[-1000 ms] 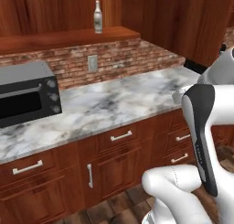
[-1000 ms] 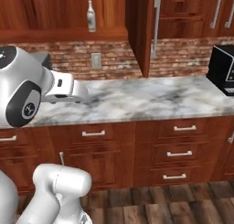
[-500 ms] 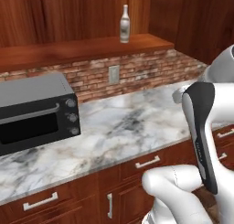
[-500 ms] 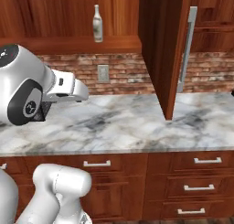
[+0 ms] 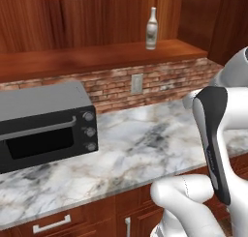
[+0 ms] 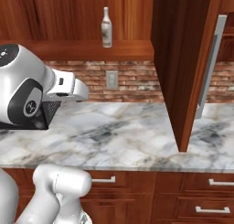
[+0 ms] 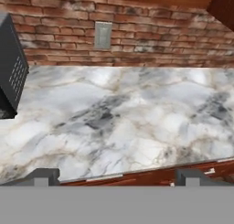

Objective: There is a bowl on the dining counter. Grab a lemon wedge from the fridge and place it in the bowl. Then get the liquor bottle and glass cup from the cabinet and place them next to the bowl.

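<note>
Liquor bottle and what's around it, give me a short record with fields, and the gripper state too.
bottle: liquor bottle, upright on the wooden shelf above the brick wall
bottle contact: nothing touching it
below shelf: wall outlet, marble counter
on counter: toaster oven, at the left in the left base view
cabinet door: open, edge-on at the right in the right base view
gripper: open, empty, over the counter's front edge

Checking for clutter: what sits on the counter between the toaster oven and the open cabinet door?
Nothing: bare marble counter runs from the toaster oven to the cabinet door, seen in the right base view.
</note>
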{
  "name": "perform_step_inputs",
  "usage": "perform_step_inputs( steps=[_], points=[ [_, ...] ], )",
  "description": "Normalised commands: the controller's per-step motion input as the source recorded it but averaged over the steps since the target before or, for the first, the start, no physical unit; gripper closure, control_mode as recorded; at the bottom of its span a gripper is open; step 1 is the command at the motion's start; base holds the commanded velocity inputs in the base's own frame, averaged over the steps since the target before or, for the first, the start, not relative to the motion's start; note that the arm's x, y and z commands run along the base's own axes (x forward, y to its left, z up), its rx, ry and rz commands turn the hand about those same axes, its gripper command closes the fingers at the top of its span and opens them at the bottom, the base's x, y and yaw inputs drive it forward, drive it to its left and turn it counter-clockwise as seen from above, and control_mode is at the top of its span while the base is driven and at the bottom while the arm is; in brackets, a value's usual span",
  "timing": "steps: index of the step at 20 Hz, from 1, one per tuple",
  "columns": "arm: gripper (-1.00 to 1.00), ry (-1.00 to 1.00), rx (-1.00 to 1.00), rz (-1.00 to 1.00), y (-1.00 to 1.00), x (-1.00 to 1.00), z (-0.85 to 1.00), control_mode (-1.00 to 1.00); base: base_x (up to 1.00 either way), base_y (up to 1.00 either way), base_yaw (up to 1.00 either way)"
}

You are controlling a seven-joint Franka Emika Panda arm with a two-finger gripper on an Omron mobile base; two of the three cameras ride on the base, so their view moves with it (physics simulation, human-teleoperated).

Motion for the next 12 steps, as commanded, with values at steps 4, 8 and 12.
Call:
perform_step_inputs(
  steps=[4,8,12],
  points=[
    [-1.0,-0.04,0.0,0.05,0.0,0.0,0.02,-1.0,0.02,0.0,0.06],
    [-1.0,-0.28,0.0,0.04,0.0,-0.15,0.24,-1.0,0.0,0.0,0.0],
    [-1.0,-0.48,0.0,0.0,0.0,-0.37,0.53,-1.0,0.0,0.0,0.0]
  ],
)
